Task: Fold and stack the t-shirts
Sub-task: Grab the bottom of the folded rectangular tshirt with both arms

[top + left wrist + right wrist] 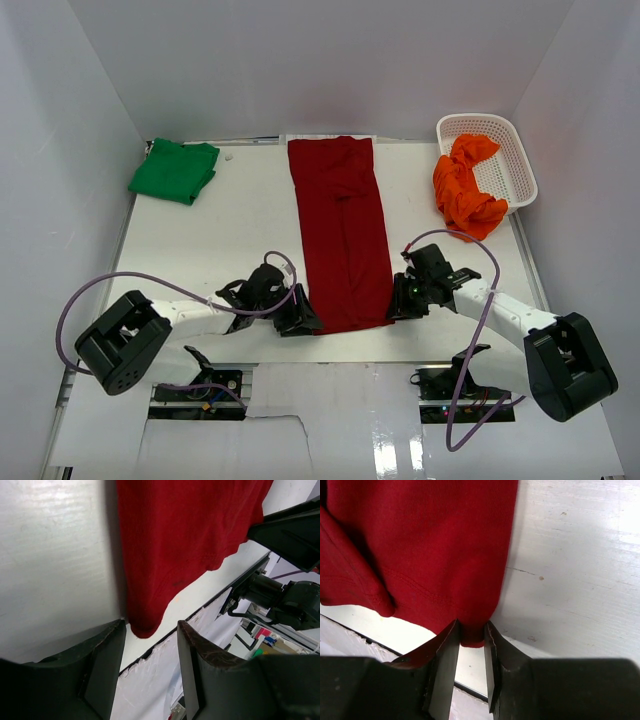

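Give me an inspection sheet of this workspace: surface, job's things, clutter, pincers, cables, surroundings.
Surface: white table, bare between the shirts.
Job's things: dark red t-shirt lies flat as a long strip down the middle. The green t-shirt is folded at the far left corner. The orange t-shirt is crumpled and hangs over the basket's rim onto the table.
Clutter: white lattice basket at the far right corner.
Pincers: the left pincer is open at the red shirt's near left corner. The right pincer is narrowed around the near right corner, grip not confirmed.
Cables: left arm's cable and right arm's cable loop above their arms.
Surroundings: plain white walls on three sides.
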